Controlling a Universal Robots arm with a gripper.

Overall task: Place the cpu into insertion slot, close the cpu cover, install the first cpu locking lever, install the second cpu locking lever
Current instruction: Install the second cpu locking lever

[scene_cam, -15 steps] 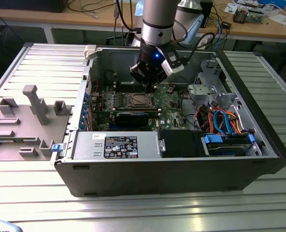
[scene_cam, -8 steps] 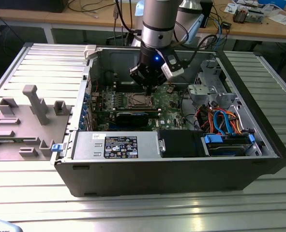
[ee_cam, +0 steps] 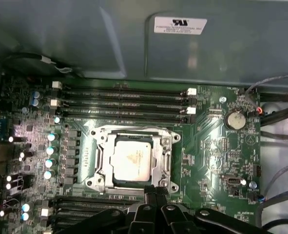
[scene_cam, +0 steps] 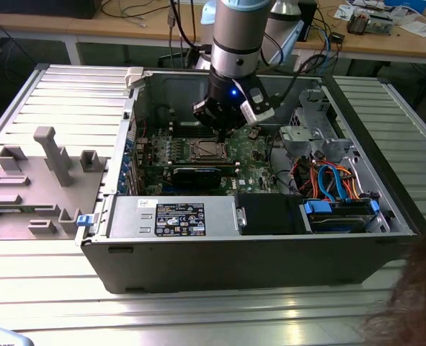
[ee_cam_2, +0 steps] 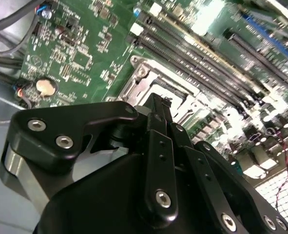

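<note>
My jaws (ee_cam: 156, 192) are matte black metal links studded with bright round screw heads, and the two slim tips are pressed together with nothing between them, as the second wrist view (ee_cam_2: 156, 105) shows as well. The cpu (ee_cam: 130, 161) is a flat square with a dull, pale silver top, and it lies seated in the insertion slot (ee_cam: 101, 181), a square socket of shiny stamped metal. The cpu cover (ee_cam: 163, 161), a thin silvery frame with a wide window, lies flat down around the chip. The green circuit board (ee_cam: 217, 151) around it is busy with tiny parts, a round coin cell (ee_cam: 236, 119) and long dark memory slots (ee_cam: 124, 103).

In the exterior view, the open grey steel computer case (scene_cam: 234, 267) rests on a ribbed aluminium tabletop (scene_cam: 198, 313), with a grey plastic fixture (scene_cam: 50, 155) toward that view's left. Wooden desks (scene_cam: 126, 29) with cables stand behind.

My closed tips hang just beside the socket's edge, at the rim of the cover and close above it; I cannot tell whether they touch it.
</note>
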